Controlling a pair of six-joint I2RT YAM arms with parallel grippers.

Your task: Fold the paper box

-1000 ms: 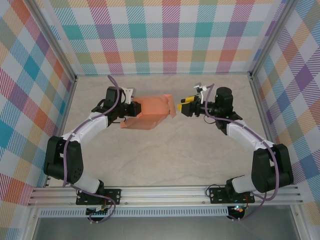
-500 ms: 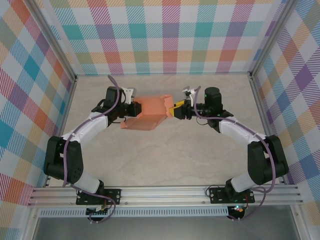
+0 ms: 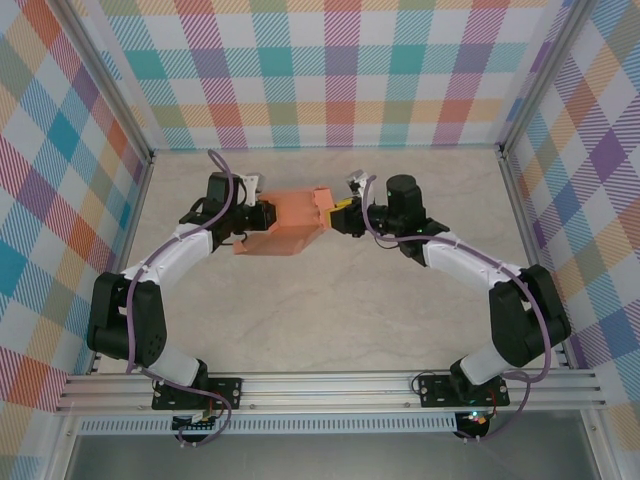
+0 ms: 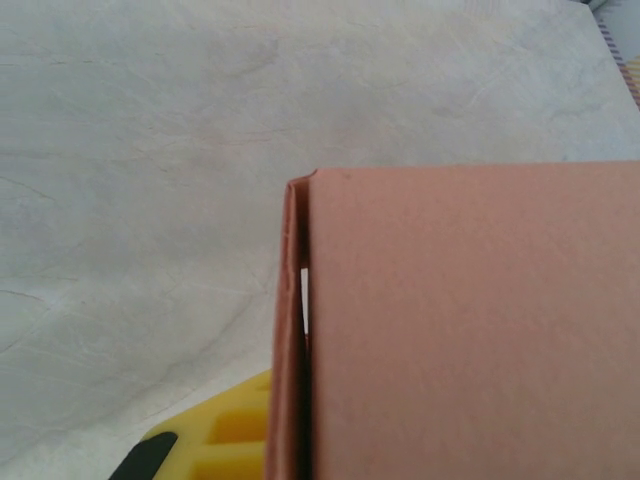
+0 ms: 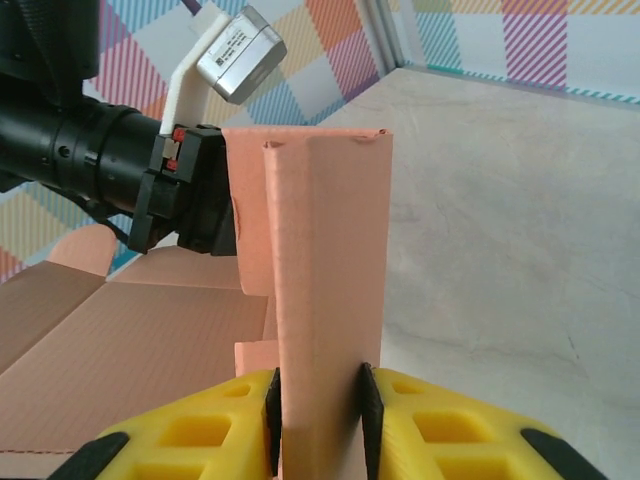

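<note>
- My left gripper (image 3: 258, 216) is closed on the left end of the box (image 3: 290, 210). In my left wrist view the card runs down right beside its yellow finger (image 4: 215, 445).
- My right gripper (image 3: 337, 215) is clamped on a flap (image 5: 330, 260) at the box's right end. Both black pads are at the flap's two long edges, with the yellow fingers (image 5: 440, 425) on either side.
- The flap stands upright between those fingers, and its long left edge is turned over into a narrow lip.
- The box hangs between my two grippers over the far middle of the table (image 3: 330, 320). One loose panel reaches out toward the near left.
- I cannot tell whether any part of the box touches the table.
- From my left wrist I see a flat salmon panel with a side wall folded down along its left edge. A thin pale slit shows where the two meet.
- From my right wrist I see my left gripper's black body just behind the flap, against the card.
</note>
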